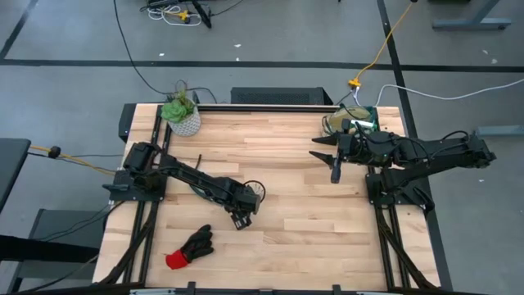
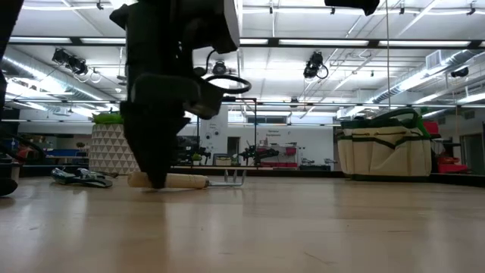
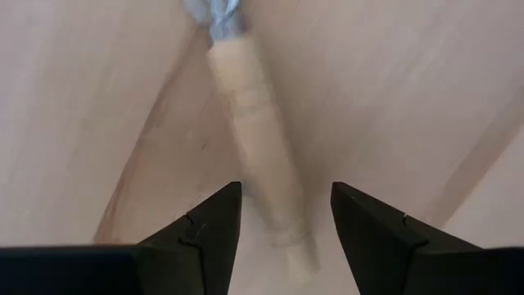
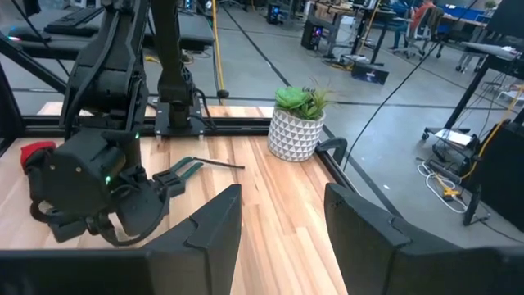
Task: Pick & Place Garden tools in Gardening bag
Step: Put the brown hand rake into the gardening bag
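A wooden-handled hand tool [image 3: 258, 156] lies flat on the table, its metal tines [image 2: 229, 178] pointing away from my left gripper. My left gripper [image 3: 286, 188] points straight down near the table's middle [image 1: 240, 217]. It is open, with one finger on each side of the handle near its free end, low at the tabletop. The black glove with a red cuff [image 1: 190, 248] lies near the front edge. Green-handled pruning shears [image 4: 182, 170] lie beside the left arm. The beige gardening bag [image 2: 386, 152] stands at the far right corner. My right gripper [image 4: 282, 238] hangs open above the table in front of the bag.
A leafy plant in a white patterned pot [image 1: 181, 116] stands at the far left corner. Bare wood [image 1: 311, 221] lies between the two arms. Black frame rails [image 1: 385, 238] run along the table's left and right edges.
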